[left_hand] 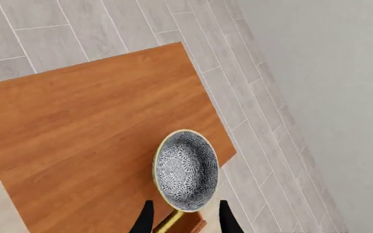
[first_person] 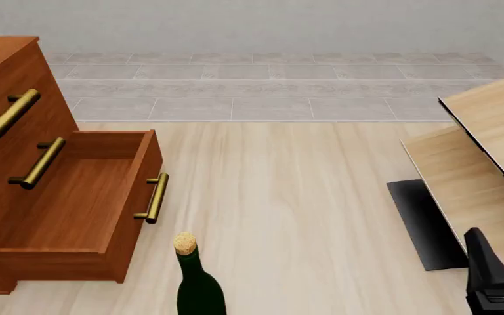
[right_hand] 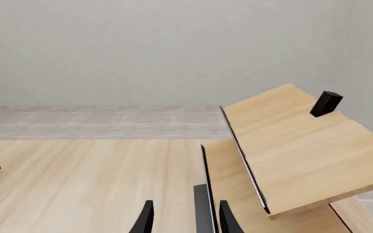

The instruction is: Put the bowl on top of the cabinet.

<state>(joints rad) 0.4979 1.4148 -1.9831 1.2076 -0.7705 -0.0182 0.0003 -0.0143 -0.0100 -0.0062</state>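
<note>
The left gripper points steeply downward, its two dark fingertips spread apart with nothing between them. The right gripper points level and forward, fingertips likewise parted and empty. In the front view, only the right arm shows, low at the right edge.

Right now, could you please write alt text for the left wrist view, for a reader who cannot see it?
A small black-and-white patterned bowl sits near one corner of the cabinet's flat reddish-brown top, seen from above. The left gripper's two dark fingertips show at the picture's edge, open and apart from the bowl. Grey floor tiles and a pale wall lie beyond.
</note>
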